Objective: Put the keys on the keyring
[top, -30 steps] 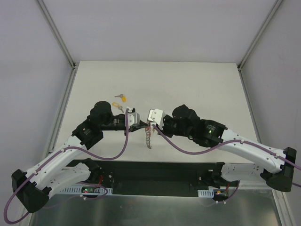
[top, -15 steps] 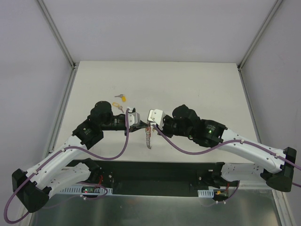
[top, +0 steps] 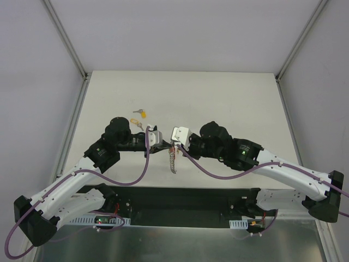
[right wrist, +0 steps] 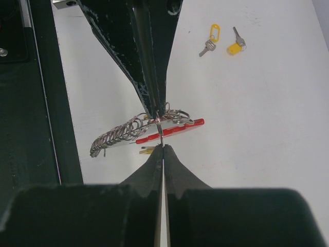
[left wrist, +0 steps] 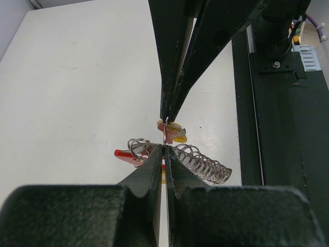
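The keyring hangs between both grippers above the table: a red clip (right wrist: 172, 129), a silver coiled strap (right wrist: 115, 136) and thin wire rings (right wrist: 175, 114). In the top view the strap (top: 172, 161) dangles below the two tips. My left gripper (left wrist: 164, 147) is shut on one thin ring. My right gripper (right wrist: 162, 147) is shut on the same ring from the opposite side, tip to tip. One yellow-headed key (left wrist: 178, 138) sits by the right tips; whether it is threaded on I cannot tell. Two more keys (right wrist: 211, 38) (right wrist: 235, 46) lie on the table beyond.
The white table (top: 229, 103) runs to grey walls with metal frame posts (top: 71, 46) at its corners. The black base plate (top: 180, 199) of the arms lines the near edge, close under the hanging strap. The loose keys (top: 140, 113) lie behind the left arm.
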Robot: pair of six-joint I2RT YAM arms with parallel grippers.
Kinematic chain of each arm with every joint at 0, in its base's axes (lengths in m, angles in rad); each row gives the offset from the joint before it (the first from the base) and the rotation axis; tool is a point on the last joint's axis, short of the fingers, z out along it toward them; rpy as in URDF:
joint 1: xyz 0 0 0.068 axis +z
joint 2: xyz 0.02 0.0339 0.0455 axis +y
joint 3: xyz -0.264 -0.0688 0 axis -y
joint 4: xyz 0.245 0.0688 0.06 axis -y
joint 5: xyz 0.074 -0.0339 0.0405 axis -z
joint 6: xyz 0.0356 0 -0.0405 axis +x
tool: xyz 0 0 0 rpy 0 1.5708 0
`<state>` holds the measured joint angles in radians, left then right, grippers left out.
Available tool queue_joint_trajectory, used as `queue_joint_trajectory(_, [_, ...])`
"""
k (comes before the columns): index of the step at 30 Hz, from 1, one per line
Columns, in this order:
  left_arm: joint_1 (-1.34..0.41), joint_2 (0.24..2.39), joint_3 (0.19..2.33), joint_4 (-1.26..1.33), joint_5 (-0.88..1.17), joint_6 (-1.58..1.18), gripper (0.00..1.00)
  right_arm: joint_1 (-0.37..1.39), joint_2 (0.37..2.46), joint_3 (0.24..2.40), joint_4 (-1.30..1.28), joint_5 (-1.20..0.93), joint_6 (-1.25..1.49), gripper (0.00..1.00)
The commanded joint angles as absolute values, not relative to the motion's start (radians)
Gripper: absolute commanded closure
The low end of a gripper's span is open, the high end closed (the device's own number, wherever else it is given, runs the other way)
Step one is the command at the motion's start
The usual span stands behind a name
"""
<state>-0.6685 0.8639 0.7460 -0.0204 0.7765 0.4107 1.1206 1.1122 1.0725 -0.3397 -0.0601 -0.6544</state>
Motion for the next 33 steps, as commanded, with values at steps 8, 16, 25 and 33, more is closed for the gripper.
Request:
queue_joint_trajectory(8, [-0.681,0.864,0.769,0.035,0.813,0.423,1.00,1.117,1.097,1.112,-0.299,-0.086,-0.638,0.98])
queue_joint_trajectory(16, [-0.686,0.882,0.775,0.035,0.828,0.411,1.00,1.118,1.095,1.112,-0.284,-0.101,-0.632,0.99])
queue_joint_trajectory(25, [-0.690,0.896,0.782,0.035,0.842,0.394,1.00,1.118,1.101,1.111,-0.268,-0.110,-0.627,0.99])
queue_joint_trajectory(33, [-0.692,0.899,0.787,0.035,0.824,0.385,1.00,1.118,1.112,1.121,-0.271,-0.141,-0.624,0.99])
